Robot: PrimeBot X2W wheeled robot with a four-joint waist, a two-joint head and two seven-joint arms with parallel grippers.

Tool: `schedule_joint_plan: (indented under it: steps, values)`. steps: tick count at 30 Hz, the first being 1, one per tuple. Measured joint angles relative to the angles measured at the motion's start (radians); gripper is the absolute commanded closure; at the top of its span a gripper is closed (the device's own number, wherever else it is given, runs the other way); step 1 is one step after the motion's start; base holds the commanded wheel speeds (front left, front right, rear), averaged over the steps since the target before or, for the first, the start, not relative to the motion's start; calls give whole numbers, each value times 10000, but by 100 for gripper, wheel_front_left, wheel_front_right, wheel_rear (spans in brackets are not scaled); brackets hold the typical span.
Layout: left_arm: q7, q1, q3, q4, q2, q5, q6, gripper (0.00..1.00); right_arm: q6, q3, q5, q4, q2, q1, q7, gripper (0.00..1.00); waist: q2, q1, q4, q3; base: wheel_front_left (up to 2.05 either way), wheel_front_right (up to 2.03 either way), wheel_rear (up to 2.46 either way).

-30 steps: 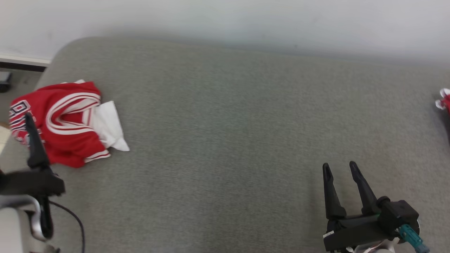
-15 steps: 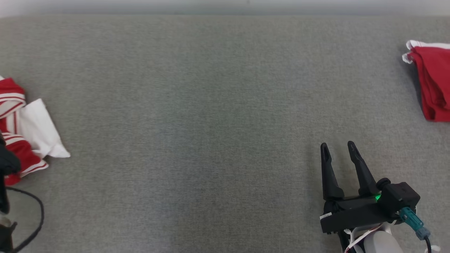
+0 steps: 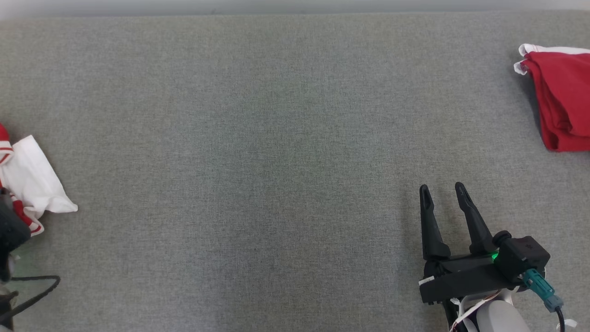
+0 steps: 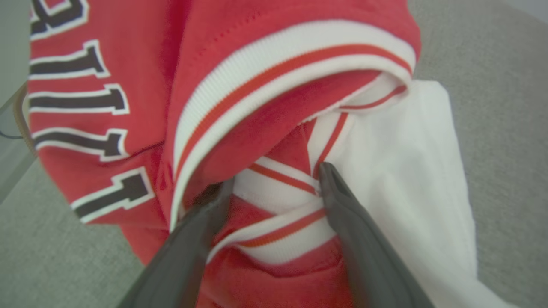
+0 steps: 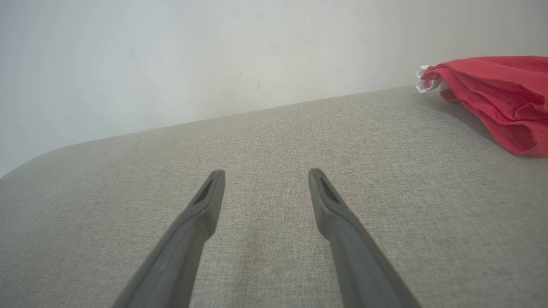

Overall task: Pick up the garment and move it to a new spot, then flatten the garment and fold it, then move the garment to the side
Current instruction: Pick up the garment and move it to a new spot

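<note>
A red jersey garment (image 4: 239, 85) with white-and-red striped trim, black lettering and a white inner layer lies bunched on the grey cushion. In the head view only its white layer and bits of the striped trim show, at the far left edge. My left gripper (image 4: 274, 177) is open, its two fingers straddling a striped band of the trim, with nothing clamped. Its dark body (image 3: 9, 230) sits at the head view's left edge. My right gripper (image 3: 445, 191) (image 5: 265, 173) hovers open and empty over bare cushion at the lower right.
A second red garment (image 3: 560, 97) (image 5: 496, 94) with a white edge lies folded at the far right of the cushion (image 3: 276, 138). A pale wall (image 5: 214, 55) runs along the back edge. A black cable (image 3: 32, 290) loops at the lower left.
The head camera has swung right, so the whole picture slid left: the jersey is nearly out of frame and the right-hand red garment has come in. Both grippers stay open.
</note>
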Motion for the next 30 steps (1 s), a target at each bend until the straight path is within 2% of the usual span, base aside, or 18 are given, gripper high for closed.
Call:
schedule_joint_plan:
  steps: [2, 6, 7, 8, 11, 14, 23, 30]
  values:
    - [493, -116, 12, 128, 2, -132, 63, 0, -2, 8, -33, 13, -6, 6, 0, 0, 0, -1, 17, -69, 0, 0, 0]
    - [815, -145, -44, 176, 19, -144, 159, 0, 0, 59, -84, 52, -4, 5, 0, 0, 0, 0, 10, -182, 0, 0, 0]
    - [920, -145, -67, 201, 27, -144, 211, 31, -2, 75, -84, 67, -4, 5, 0, 0, 0, -1, 1, -206, 0, 0, 0]
    - [984, -143, -90, 219, 31, -144, 240, 100, 0, 94, -86, 73, -4, 7, 0, 0, -1, -1, -12, -224, 0, 0, 0]
    - [1055, -121, -190, 230, 61, -77, 238, 100, -2, 119, -100, 79, -4, 10, 0, 0, 0, -1, -55, -259, 0, 0, 0]
    - [690, -80, -244, 67, 65, -73, 221, 100, -2, 82, -121, 96, -2, 19, 0, 0, 0, 0, -76, -312, 0, 0, 0]
    - [-1914, 21, -397, -1152, 31, -56, -44, 100, -2, -15, -174, 150, -6, 212, -2, 0, 0, 0, -28, -679, 0, 0, 0]
    - [-3030, -102, -782, -2685, -347, -42, -339, 100, -2, -4, -174, 130, 0, 420, 0, 0, -2, -1, 25, -1023, 0, 0, 0]
